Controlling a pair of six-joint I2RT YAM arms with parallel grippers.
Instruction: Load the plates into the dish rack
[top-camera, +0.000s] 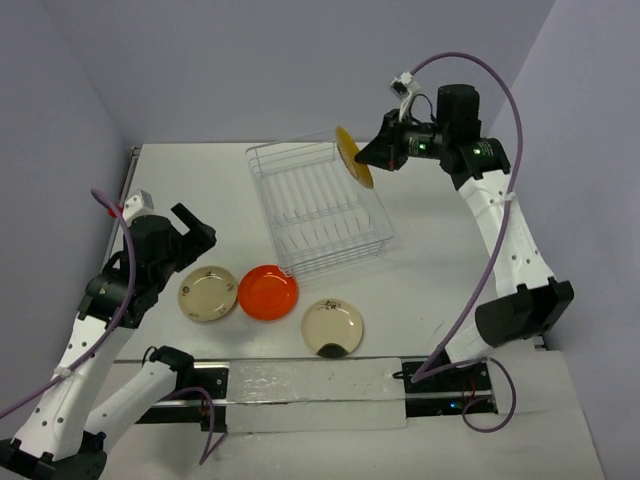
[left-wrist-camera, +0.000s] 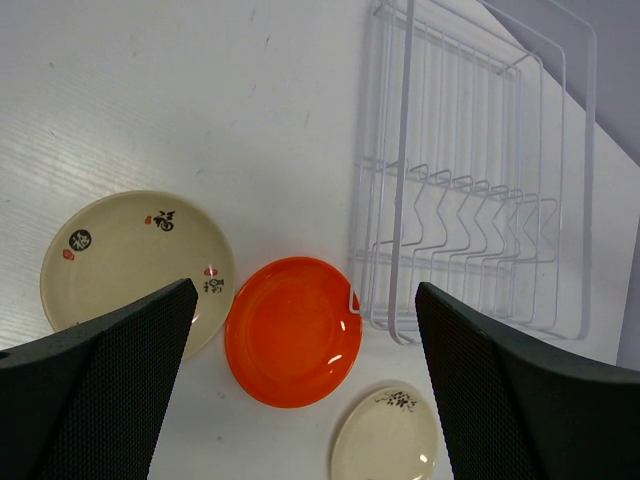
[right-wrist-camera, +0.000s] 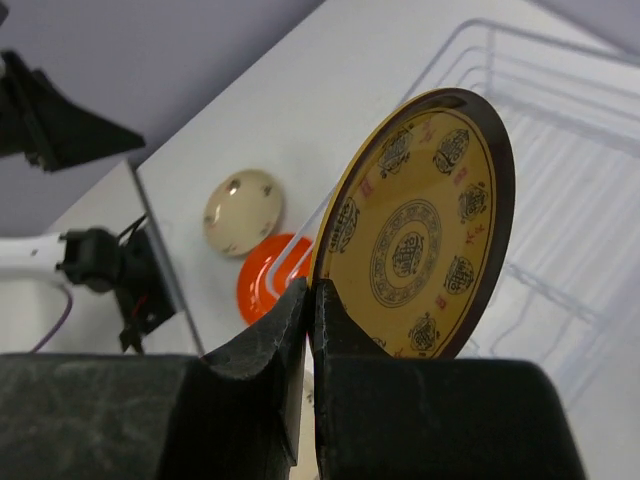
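Clearance between plate and rack is what the coming move turns on: the right end effector (right-wrist-camera: 313, 295) is closed tight on the lower rim of the mustard-yellow plate (right-wrist-camera: 420, 240), holding it on edge in the air above the far right corner of the dish rack (top-camera: 320, 215), so the prongs lie below the plate, off to the left and near side. From above the plate shows as a thin slanted sliver, its disc running roughly alongside the rack's right wall, tilted rather than truly upright, patterned face turned toward the right arm's own wrist. The rack sits mid-counter (top-camera: 190, 175), its long axis running far to near and skewed a little rightward at the near end, with rows of upright prongs in its near half. My reading is that the plate must come down and toward the near left to reach a slot, and may need turning; which way the slots face I cannot tell for sure. The left arm is plainly the nearer one. The left end effector (top-camera: 197, 228) hangs wide open and empty over the near left of the counter, above the left cream plate (top-camera: 208, 293) and the orange-red plate (top-camera: 268, 292), lying flat just beside each other; the near cream plate (top-camera: 332, 327) lies flat to their right.
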